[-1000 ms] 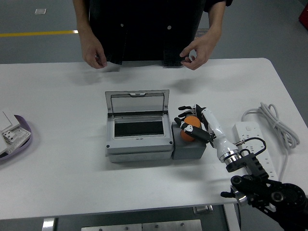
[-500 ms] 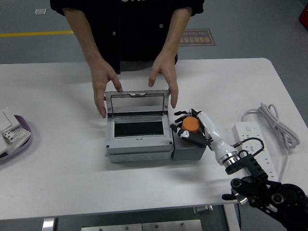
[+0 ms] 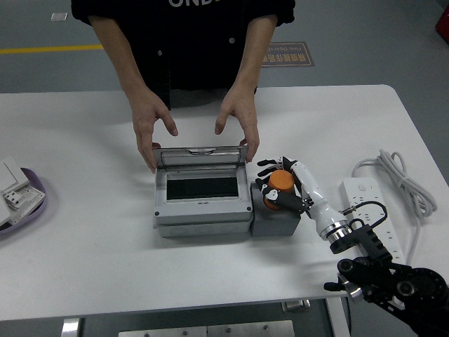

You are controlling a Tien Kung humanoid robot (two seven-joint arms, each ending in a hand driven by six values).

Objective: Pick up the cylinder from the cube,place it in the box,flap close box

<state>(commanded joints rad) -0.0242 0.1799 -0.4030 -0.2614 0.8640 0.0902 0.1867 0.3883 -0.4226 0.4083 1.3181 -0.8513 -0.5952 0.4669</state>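
An orange cylinder [image 3: 280,182] is held just above the dark grey cube [image 3: 275,220], and my right hand [image 3: 280,184] is shut on it. The grey box [image 3: 202,191] stands directly left of the cube, its dark inside showing and its clear lid [image 3: 200,156] raised at the back. A person at the far side has both hands on the box: one hand [image 3: 153,126] at the lid's left corner, the other hand [image 3: 238,121] at its right corner. My left arm is out of view.
A white power strip [image 3: 373,213] with its coiled cable [image 3: 403,179] lies right of my arm. At the left edge sits a purple tray [image 3: 32,207] holding white parts.
The person's hands came forward from the table's far edge onto the box lid, which now stands more upright than before. My right hand has lowered the cylinder slightly toward the cube.
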